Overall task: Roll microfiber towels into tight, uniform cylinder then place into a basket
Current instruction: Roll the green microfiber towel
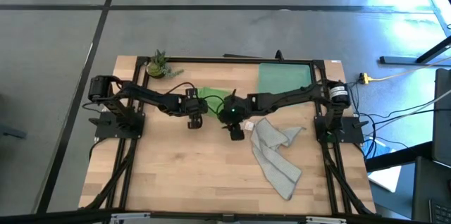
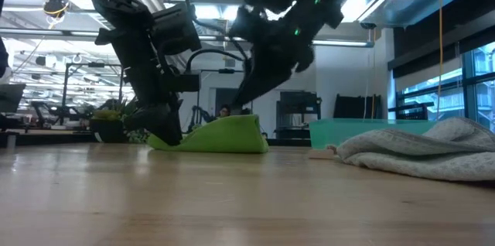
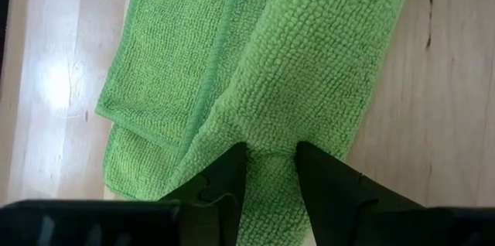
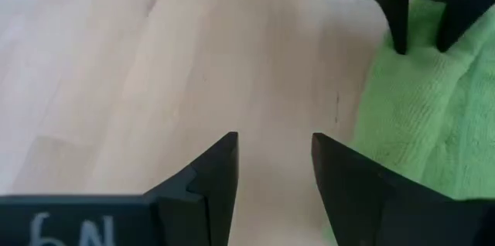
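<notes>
My left gripper has matt black fingers pinching the lime green towel, a nubby, looped cloth with a stitched hem. Beside the towel, the table is pale, smooth wood with a soft sheen.

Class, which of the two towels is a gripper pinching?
The lime green towel: the left gripper pinches its fold. The grey towel lies untouched.

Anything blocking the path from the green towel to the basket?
Nothing visible. The green towel lies at the table's centre back, pinched by the left hand. The basket sits at the back right, with bare wood between them. The grey towel lies nearer the front, off that line. The right hand is open beside the green towel.
</notes>
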You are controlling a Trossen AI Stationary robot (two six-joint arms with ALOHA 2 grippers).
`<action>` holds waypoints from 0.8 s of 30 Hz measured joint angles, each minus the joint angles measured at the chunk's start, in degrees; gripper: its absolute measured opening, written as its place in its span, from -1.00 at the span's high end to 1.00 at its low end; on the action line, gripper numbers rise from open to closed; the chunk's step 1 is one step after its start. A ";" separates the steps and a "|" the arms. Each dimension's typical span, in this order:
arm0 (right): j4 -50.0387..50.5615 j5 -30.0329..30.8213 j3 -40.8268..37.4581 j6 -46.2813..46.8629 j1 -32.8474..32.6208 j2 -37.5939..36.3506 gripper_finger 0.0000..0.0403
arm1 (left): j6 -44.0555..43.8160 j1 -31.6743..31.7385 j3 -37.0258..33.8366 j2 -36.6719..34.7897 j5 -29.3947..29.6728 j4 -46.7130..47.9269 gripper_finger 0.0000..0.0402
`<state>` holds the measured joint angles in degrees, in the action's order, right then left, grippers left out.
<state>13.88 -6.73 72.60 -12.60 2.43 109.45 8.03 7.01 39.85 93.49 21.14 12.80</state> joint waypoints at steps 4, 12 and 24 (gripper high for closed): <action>-2.40 4.04 0.00 -0.56 2.07 3.18 0.18 | 0.00 0.00 -0.02 0.02 -0.07 0.02 0.41; -2.53 8.47 0.00 0.78 5.23 4.26 0.18 | 0.09 0.00 -0.02 0.04 -0.06 0.04 0.41; 1.69 5.42 0.07 3.30 7.26 6.67 0.18 | -2.26 -0.29 0.00 0.07 0.49 0.70 0.41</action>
<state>15.57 -1.31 72.66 -9.30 9.69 116.12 5.77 6.71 39.86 93.56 21.63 13.49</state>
